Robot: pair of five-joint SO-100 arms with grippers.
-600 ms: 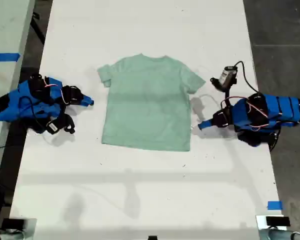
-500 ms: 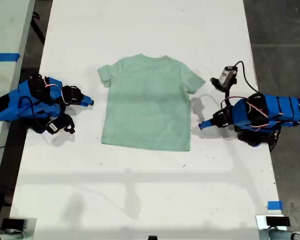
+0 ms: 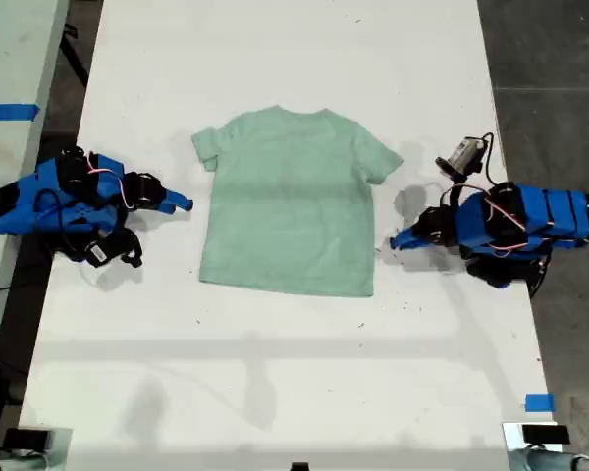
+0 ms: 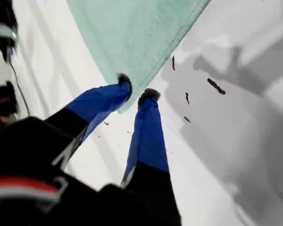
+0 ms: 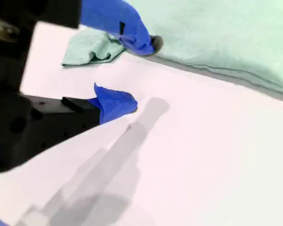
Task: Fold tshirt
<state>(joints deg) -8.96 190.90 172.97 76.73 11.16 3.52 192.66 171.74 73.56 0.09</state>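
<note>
The tshirt (image 3: 293, 201) lies flat on the table (image 3: 275, 392) between both arms

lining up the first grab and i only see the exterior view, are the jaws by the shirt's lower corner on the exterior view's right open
Observer: Yes. The first wrist view shows my first gripper open, tips slightly apart at the tshirt corner, holding nothing.
Operator: touching the cloth
Observer: Cannot tell; the tips line up with the corner's edge, but contact isn't clear.
Operator: and the other arm
Observer: My second gripper is open wide beside the shirt's side edge near the sleeve, with only bare table between its jaws.
</note>
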